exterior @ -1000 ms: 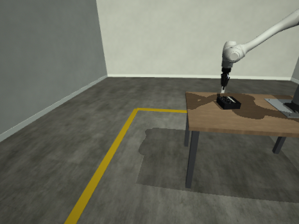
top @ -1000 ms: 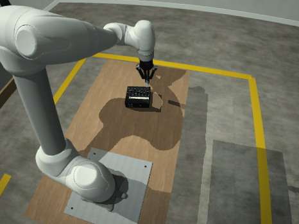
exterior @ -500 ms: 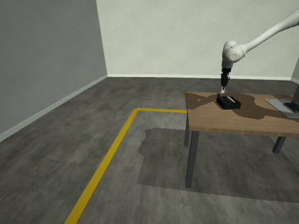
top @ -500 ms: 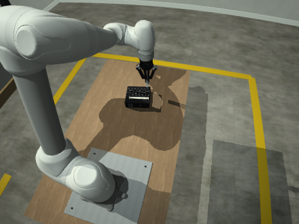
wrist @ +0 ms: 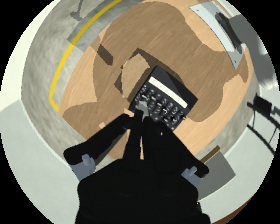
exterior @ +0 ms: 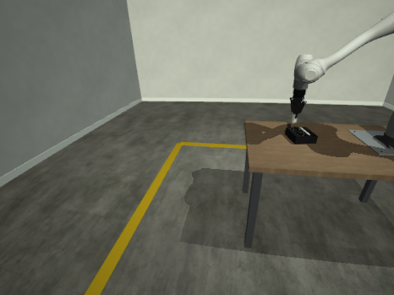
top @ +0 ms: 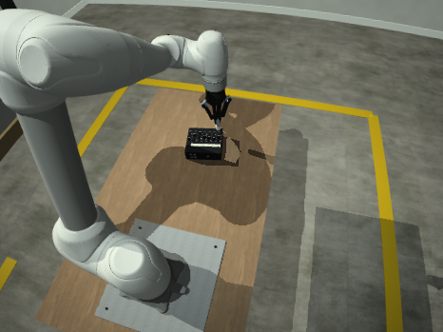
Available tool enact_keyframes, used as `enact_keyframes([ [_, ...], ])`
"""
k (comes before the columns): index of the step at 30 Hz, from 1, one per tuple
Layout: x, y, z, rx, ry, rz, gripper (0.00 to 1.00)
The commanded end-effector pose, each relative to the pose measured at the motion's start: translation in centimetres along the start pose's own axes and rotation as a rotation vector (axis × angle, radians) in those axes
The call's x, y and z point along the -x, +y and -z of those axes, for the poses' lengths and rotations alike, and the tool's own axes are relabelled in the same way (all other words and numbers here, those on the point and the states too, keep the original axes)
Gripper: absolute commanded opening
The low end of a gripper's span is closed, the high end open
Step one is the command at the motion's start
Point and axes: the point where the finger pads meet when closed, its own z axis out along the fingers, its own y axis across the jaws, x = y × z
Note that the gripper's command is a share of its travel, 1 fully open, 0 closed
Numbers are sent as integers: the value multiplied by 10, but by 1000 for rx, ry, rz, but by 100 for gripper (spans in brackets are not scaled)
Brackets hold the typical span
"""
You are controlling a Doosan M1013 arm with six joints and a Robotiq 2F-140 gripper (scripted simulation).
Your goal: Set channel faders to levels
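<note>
The lighting desk (top: 204,144) is a small black box standing on the wooden table, with a row of faders on top and a white tape strip along it. It also shows in the exterior view (exterior: 301,134) and in the wrist view (wrist: 163,102). My gripper (top: 218,126) is shut with nothing between the fingers. Its tips point down at the desk's far right corner, at or just above the fader row. It also shows in the exterior view (exterior: 295,118) and in the wrist view (wrist: 140,117). The written levels and cap positions are too small to read.
The arm's grey base plate (top: 162,276) is bolted at the near end of the table. The table's far edge (top: 214,90) lies a short way beyond the desk. A yellow line (top: 380,166) marks the floor around the table.
</note>
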Motion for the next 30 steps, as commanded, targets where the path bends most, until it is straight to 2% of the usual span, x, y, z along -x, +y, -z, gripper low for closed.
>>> enact_keyframes([
  [1, -5, 4, 0, 5, -6, 279, 0],
  [9, -16, 14, -1, -8, 7, 683, 0],
  [11, -16, 14, -1, -8, 7, 683, 0],
  [12, -18, 16, -1, -11, 10, 831, 0],
  [26, -37, 32, -3, -26, 46, 1519, 0],
  [28, -37, 32, -3, -26, 46, 1519, 0],
  [29, -37, 33, -3, -27, 52, 1667, 0],
  [30, -38, 33, -3, -27, 54, 1708, 0],
])
